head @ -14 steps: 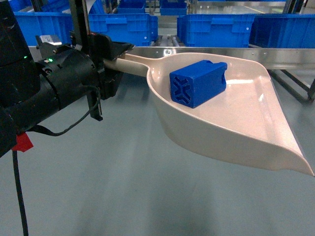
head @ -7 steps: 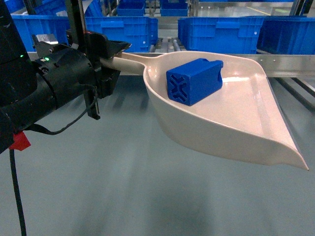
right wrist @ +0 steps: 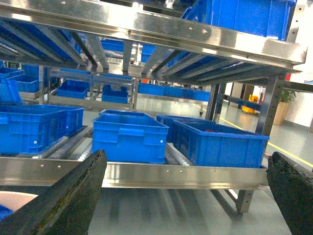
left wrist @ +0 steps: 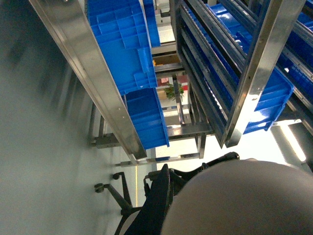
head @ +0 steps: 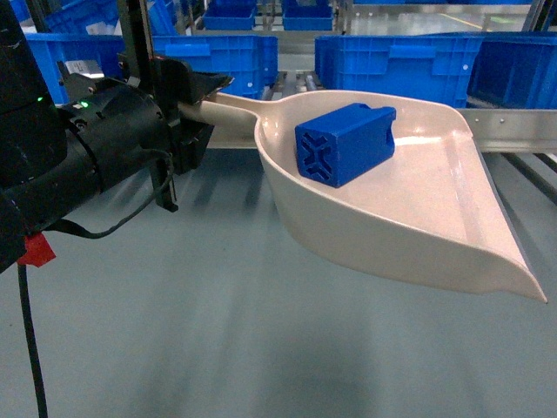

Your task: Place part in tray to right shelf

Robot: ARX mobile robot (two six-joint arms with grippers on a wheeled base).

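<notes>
Shelf rail [head: 513,131] lower behind tray [head: 418,218] than before, blue part [head: 344,144] inside, left gripper [head: 196,96] clamping handle, right gripper [right wrist: 186,196] spread wide, seen only in the right wrist view.

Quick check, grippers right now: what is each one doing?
Left gripper: shut on the tray handle; the part rides in the tray.
Right gripper: open, holding nothing, facing the right shelf.
</notes>
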